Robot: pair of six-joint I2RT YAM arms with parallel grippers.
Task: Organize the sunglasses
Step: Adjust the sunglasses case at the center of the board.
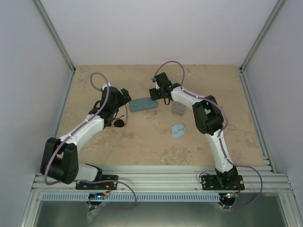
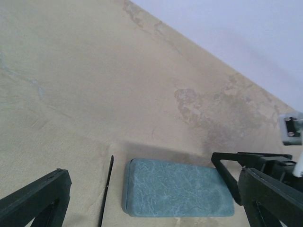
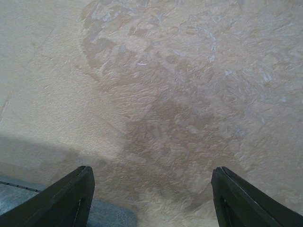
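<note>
The black sunglasses (image 1: pixel 119 123) lie on the table beside my left forearm; one thin dark arm (image 2: pixel 106 194) shows in the left wrist view. The red-framed pair is out of view. My left gripper (image 1: pixel 125 98) is open and empty just left of the blue-grey case (image 1: pixel 143 104), which lies closed between its fingers in the left wrist view (image 2: pixel 177 189). My right gripper (image 1: pixel 159 96) is open and empty at the case's right end; a corner of the case (image 3: pixel 106 217) shows by its left finger (image 3: pixel 66 201). My left gripper (image 2: pixel 151 210) hovers high and my right gripper (image 3: pixel 158 203) low over the table.
A grey case (image 1: pixel 178 109) lies under my right arm. A light blue cloth (image 1: pixel 178 130) lies crumpled nearer the front. The right gripper's finger (image 2: pixel 227 172) shows at the blue-grey case's right end in the left wrist view. Walls enclose the tan table (image 1: pixel 142 146).
</note>
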